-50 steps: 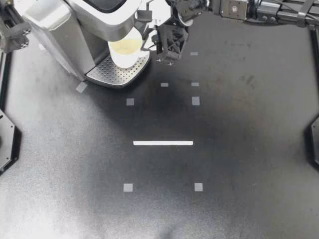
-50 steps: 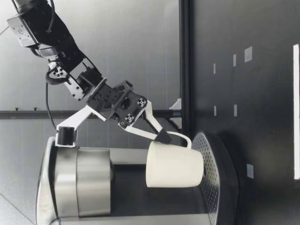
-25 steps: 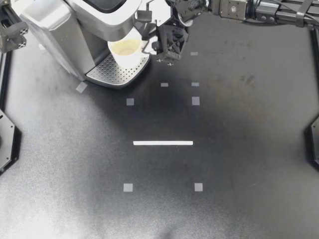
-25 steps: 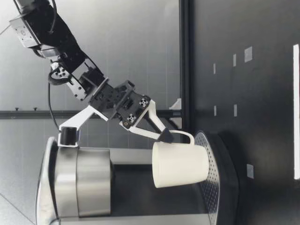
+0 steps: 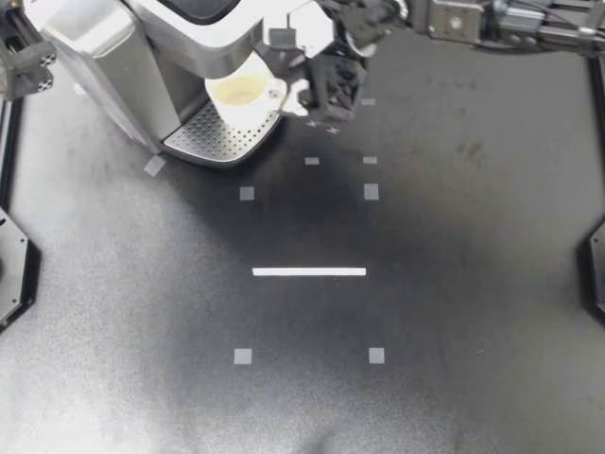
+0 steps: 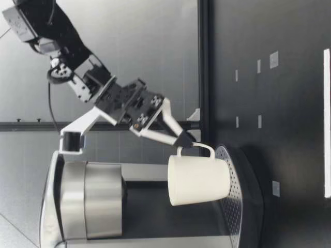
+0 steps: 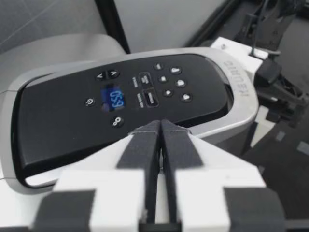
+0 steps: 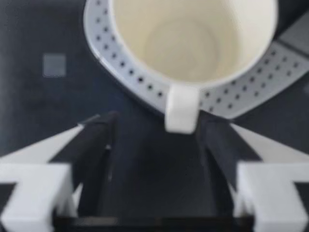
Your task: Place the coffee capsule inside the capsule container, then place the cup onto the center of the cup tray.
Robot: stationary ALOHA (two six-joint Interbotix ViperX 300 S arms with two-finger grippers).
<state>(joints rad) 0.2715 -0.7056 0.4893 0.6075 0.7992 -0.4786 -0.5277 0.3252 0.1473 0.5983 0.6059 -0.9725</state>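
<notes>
The cream cup (image 5: 240, 95) stands upright on the coffee machine's perforated cup tray (image 5: 219, 138), under the spout. My right gripper (image 5: 301, 95) is open just beside the cup's handle (image 8: 181, 114). The handle sits between the fingers and touches neither, and in the low view the gripper (image 6: 183, 140) hangs just above the handle. My left gripper (image 7: 160, 129) is shut and empty, hovering over the machine's black control panel (image 7: 96, 111). No capsule is in view.
The silver coffee machine (image 5: 113, 57) fills the table's back left corner. Part of my left arm (image 5: 21, 59) shows at the table's far left edge. Small grey tape squares (image 5: 247, 193) and a white strip (image 5: 308, 271) mark the dark tabletop.
The cup sank onto the tray and tilted upright. My right gripper then opened off the handle and drew back a little.
</notes>
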